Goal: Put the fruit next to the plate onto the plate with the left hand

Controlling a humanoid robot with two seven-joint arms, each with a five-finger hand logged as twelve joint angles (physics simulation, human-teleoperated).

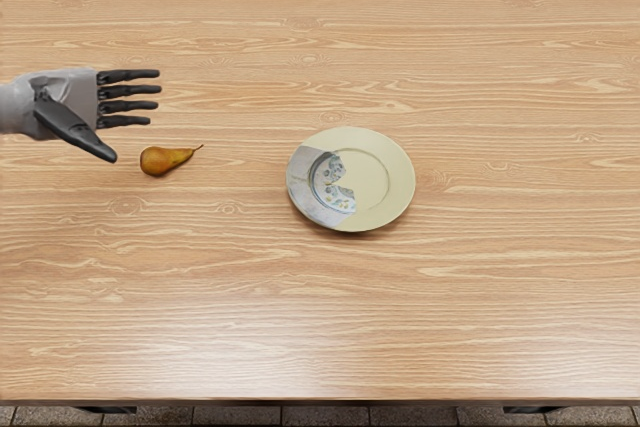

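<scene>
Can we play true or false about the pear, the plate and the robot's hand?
1. The pear is on the plate. False: it lies on the table, to the left of the plate.
2. The left hand is open and holds nothing. True.
3. The hand is touching the pear. False: there is a gap between them.
4. The pear's stem points toward the plate. True.
5. Both arms are in the picture. False: only the left arm shows.
</scene>
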